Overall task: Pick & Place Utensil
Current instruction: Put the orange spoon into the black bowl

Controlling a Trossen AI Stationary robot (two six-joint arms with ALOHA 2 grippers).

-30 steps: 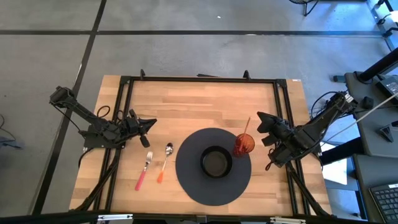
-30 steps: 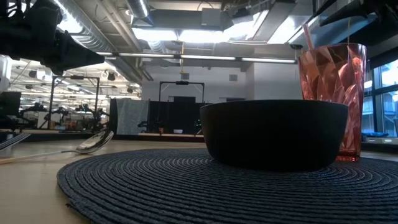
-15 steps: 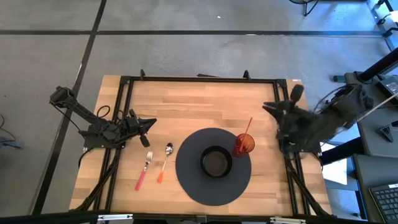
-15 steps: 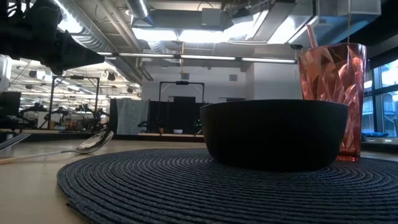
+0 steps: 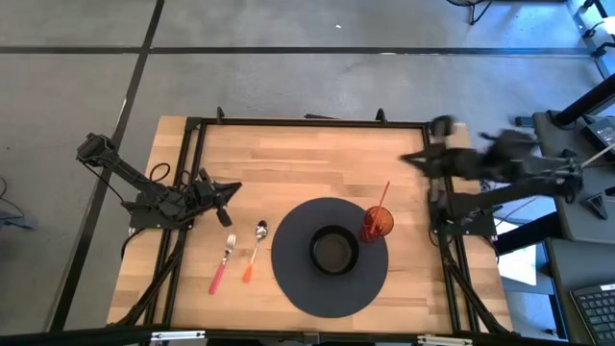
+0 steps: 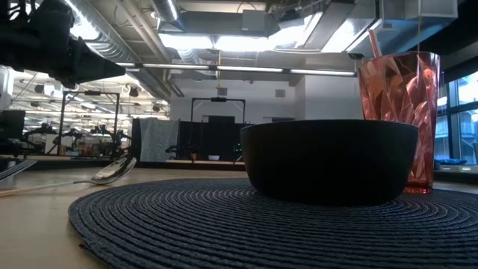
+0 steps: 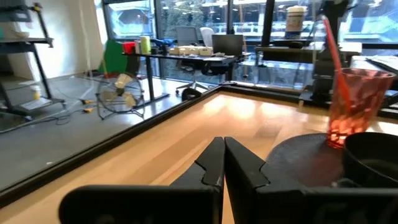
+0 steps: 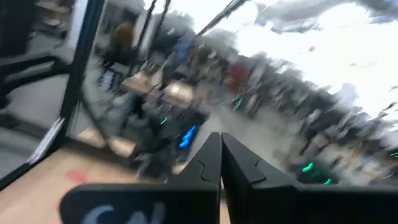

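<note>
A fork with a pink handle (image 5: 222,263) and a spoon with an orange handle (image 5: 255,249) lie flat on the wooden table, left of a round dark placemat (image 5: 330,256). A black bowl (image 5: 334,250) sits on the mat, with a red faceted cup (image 5: 376,223) holding a straw at its right edge. My left gripper (image 5: 233,189) rests shut near the table's left side, just beyond the fork's tines. My right gripper (image 5: 408,159) is shut and raised over the table's far right part, beyond the cup. In the low view the spoon's bowl (image 6: 113,170) shows at left.
A black metal frame (image 5: 309,122) runs along the table's far, left and right edges. Bare wood lies open across the far half of the table (image 5: 307,163) and in front of the fork. Desks and equipment stand in the room beyond.
My right arm has swung up and toward the table's far edge, from beside the cup at the right edge to a raised spot beyond it, its wrist view now blurred. The left arm, utensils, bowl and cup have stayed put.
</note>
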